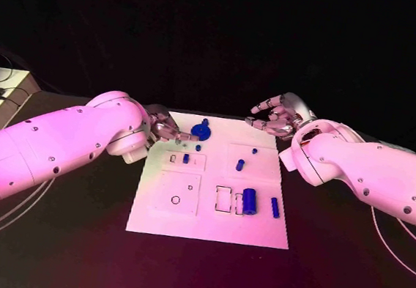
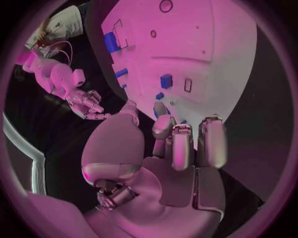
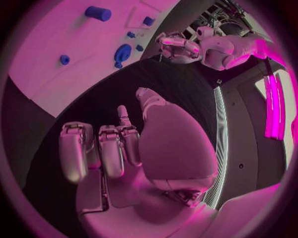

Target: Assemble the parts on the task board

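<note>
I see the task board (image 1: pixel 207 218) in the middle of the black table (image 1: pixel 336 283), w/ the blue parts on it. A round flat part (image 1: pixel 202 129) sits near the far left corner. A big cylinder (image 1: pixel 249 200) and a thin rod (image 1: pixel 275 207) lie on the near right side, just beside each other. A small peg (image 1: pixel 240 165) lies in the middle.

My left hand (image 1: pixel 164 128) is at the board's far left edge, just beside the round part. Its fingers (image 2: pixel 186 144) are curled in, holding nothing I can see. My right hand (image 1: pixel 279 118) hangs past the far right corner, off the board, fingers partly spread, also holding nothing.

I think no part is picked up yet, so it's early. Next I'd guess the left hand needs to pinch the round part, nice & slow.
</note>
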{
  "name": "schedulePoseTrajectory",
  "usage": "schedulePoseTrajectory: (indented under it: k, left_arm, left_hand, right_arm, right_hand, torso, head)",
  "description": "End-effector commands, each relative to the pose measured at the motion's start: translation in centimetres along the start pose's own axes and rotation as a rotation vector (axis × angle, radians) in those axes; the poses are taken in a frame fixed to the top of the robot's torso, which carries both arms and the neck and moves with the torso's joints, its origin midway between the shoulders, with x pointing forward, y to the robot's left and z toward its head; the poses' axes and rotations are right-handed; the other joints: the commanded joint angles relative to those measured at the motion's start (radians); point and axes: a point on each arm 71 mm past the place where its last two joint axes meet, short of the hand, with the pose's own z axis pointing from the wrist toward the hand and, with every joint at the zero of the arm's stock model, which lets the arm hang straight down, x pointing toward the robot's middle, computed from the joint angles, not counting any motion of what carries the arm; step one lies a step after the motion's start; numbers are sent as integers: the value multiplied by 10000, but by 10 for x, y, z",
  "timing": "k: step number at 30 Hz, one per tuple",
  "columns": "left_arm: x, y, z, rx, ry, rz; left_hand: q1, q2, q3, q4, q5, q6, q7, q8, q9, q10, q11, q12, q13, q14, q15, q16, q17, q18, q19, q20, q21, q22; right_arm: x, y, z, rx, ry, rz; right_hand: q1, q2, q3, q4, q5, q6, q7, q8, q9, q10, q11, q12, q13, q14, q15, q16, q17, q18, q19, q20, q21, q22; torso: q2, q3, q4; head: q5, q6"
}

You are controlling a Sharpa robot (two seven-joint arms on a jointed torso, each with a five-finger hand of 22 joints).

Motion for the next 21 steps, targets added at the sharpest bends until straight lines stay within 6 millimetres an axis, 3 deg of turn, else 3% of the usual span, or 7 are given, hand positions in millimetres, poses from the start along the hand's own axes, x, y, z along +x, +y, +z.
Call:
schedulePoseTrajectory:
  k: [1, 4, 8, 14, 15, 19, 21]
  left_arm:
    - [-12, 3, -3, -32, -112, -430]
    - [-27, 7, -5, -95, -274, -531]
    - [-49, 11, -6, -198, -519, -623]
    - [-72, 14, 0, -347, -928, -688]
    - [-75, 15, 1, -371, -1019, -680]
    - [-84, 15, 5, -458, -1363, -633]
    - [-85, 15, 8, -496, -1383, -588]
  left_hand:
    - [187, 133, -58, -3, -29, -246, 71, -201, -57, -193, 60, -130, -173, 854, 103, -51, 1947, -64, -100, 23, -93, -25]
    - [808, 332, 27, -13, -15, -703, 360, -898, -543, -398, 313, -203, -323, 861, 322, -34, 1979, -43, -177, 182, -156, -120]
    - [1169, 324, 408, -15, -11, -697, 475, -1249, -922, -667, 420, -421, -631, 827, 424, -80, 1882, 4, -324, 287, -264, -315]
    - [1295, 43, 1135, -12, -13, -801, 676, -1743, -1467, -1267, 605, -958, -1361, 754, 590, -165, 1707, 78, -578, 437, -451, -634]
    - [1280, -24, 1244, -14, -17, -955, 762, -1903, -1617, -1550, 680, -1217, -1718, 739, 649, -181, 1671, 87, -614, 480, -480, -677]
    - [1339, -175, 1714, -24, -5, -1266, 970, -2241, -2043, -1945, 869, -1434, -2073, 767, 812, -130, 1760, 63, -536, 623, -429, -563]
    - [1329, -276, 1981, -15, -2, -1721, 1134, -2512, -2312, -2108, 1004, -1499, -2282, 783, 931, -104, 1801, 46, -479, 710, -387, -485]
  right_arm:
    - [-1, 0, 0, -109, -3, -31]
    - [-1, -1, 0, -94, -8, -35]
    - [-2, -1, -1, -76, 0, -37]
    - [-2, 0, -2, -89, 16, -27]
    - [-2, 0, -2, -94, 19, -24]
    - [-1, 1, -2, -113, 29, -16]
    - [-1, 1, -2, -117, 31, -15]
  right_hand:
    - [-65, -19, 0, 5, -12, -8, -35, 67, 12, 303, -59, -21, 1938, 972, -22, -49, 2373, 101, 458, -38, -43, 1577]
    - [-65, -19, 0, 5, -12, -8, -35, 67, 12, 303, -59, -21, 1938, 972, -22, -49, 2373, 101, 458, -38, -43, 1577]
    - [-80, -20, -3, 10, -22, -16, -34, 66, 12, 313, -58, -13, 1946, 973, -22, -47, 2379, 95, 467, -38, -24, 1594]
    - [-90, -18, -3, 13, -21, -19, -34, 66, 12, 312, -57, -14, 1945, 973, -22, -47, 2379, 98, 464, -38, -33, 1587]
    - [-90, -18, -3, 13, -21, -19, -34, 66, 12, 312, -57, -14, 1945, 973, -22, -47, 2379, 98, 464, -38, -33, 1587]
    - [-90, -18, -3, 13, -21, -19, -34, 66, 12, 312, -57, -14, 1945, 973, -22, -47, 2379, 98, 464, -38, -33, 1587]
    - [-90, -18, -3, 13, -21, -19, -34, 66, 12, 312, -57, -14, 1945, 973, -22, -47, 2379, 98, 464, -38, -33, 1587]
  torso:
    - [-10, 22, 17]
    - [3, 8, 21]
    - [60, -11, 12]
    - [179, -35, -19]
    - [202, -39, -25]
    - [287, -47, -34]
    - [307, -53, -31]
  head:
    - [-10, -2]
    - [3, 20]
    - [23, 57]
    - [60, 147]
    - [75, 170]
    - [108, 277]
    - [103, 295]
